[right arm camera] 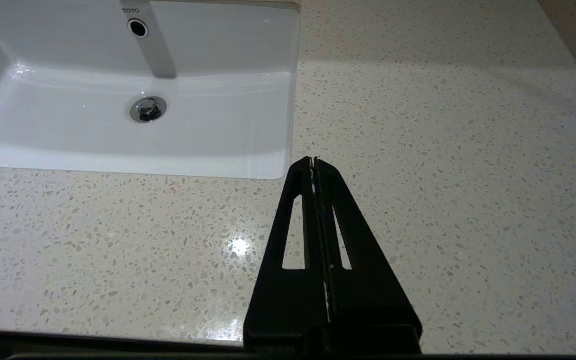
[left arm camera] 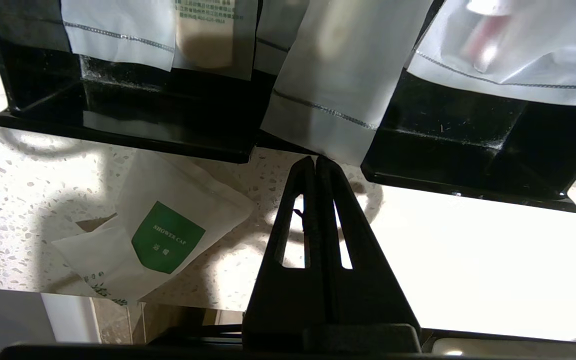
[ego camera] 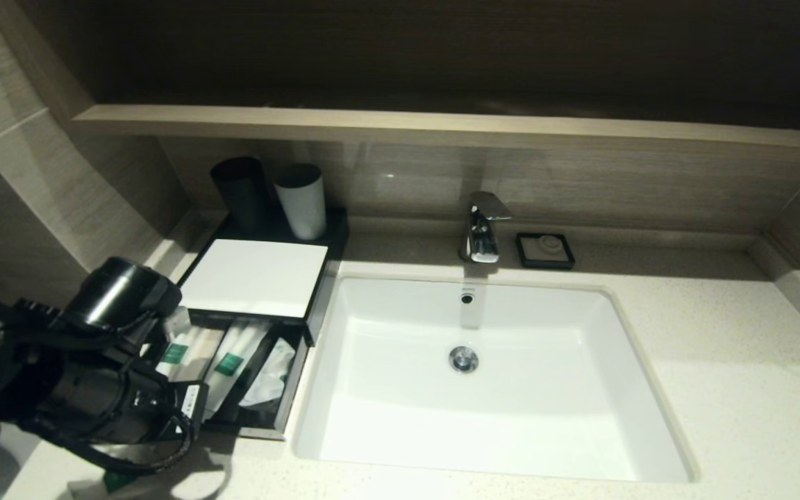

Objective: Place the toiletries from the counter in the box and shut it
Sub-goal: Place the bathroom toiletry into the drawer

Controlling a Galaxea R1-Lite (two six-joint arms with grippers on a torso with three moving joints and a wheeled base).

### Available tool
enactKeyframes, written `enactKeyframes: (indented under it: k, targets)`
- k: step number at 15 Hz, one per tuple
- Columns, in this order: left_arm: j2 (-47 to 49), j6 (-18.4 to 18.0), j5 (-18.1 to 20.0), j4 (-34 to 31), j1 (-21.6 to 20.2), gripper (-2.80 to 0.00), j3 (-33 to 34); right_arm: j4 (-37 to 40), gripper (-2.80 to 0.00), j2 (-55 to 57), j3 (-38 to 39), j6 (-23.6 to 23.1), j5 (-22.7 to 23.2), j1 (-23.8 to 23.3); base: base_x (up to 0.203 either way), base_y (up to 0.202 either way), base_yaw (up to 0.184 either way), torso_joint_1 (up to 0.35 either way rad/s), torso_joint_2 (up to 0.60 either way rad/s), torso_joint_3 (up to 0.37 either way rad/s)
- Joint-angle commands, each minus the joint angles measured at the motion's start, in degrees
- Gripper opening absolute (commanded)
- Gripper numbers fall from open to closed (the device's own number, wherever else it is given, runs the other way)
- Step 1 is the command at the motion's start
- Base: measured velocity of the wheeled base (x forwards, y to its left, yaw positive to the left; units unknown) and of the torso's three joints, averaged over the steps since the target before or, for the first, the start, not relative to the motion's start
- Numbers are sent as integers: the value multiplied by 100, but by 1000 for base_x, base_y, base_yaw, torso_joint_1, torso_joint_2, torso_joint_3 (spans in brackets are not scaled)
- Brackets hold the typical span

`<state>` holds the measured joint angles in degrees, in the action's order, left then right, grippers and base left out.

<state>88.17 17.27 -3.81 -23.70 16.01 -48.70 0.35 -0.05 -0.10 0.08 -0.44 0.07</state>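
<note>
With my left claw (left arm camera: 316, 161) pressed shut on nothing, its tips hang just short of the front lip of the pulled-out drawer of the low black box with the flat white top panel (ego camera: 254, 278). Several frosted sachets already lie in the drawer's compartments, and one long, narrow sachet (left arm camera: 328, 95) overhangs the front edge right ahead of my tips.

What matters for the coming move is the small white packet with the green square label reading "shower cap" (left arm camera: 163, 240). It lies flat on the speckled off-white stone counter (left arm camera: 18, 210), outside the drawer, beside my claw and nearer my wrist than my tips are, so I judge I must draw back and swing sideways toward it before dropping down. Its long axis runs slantwise to my fingers, one corner pointing toward the drawer front; a second pale packet seems tucked partly beneath it, though I cannot tell what that one is. In the head view my own arm hides part of this spot.

My left claw is clearly the nearer one. My right claw (right arm camera: 314, 161), also closed and empty, rests over bare counter on the far side of the white rectangular basin (right arm camera: 118, 75), well apart from the box.
</note>
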Motion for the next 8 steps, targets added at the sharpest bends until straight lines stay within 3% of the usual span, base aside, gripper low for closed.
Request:
enactKeyframes:
  k: [1, 8]
  targets:
    - [86, 13, -6, -12, -1, -280, -8, 0, -280, 5, 1, 0, 0, 1, 0, 0, 0, 0, 0, 0]
    - [-6, 22, -96, -12, -10, -280, -157, 0, -280, 5, 1, 0, 0, 1, 0, 0, 0, 0, 0, 0]
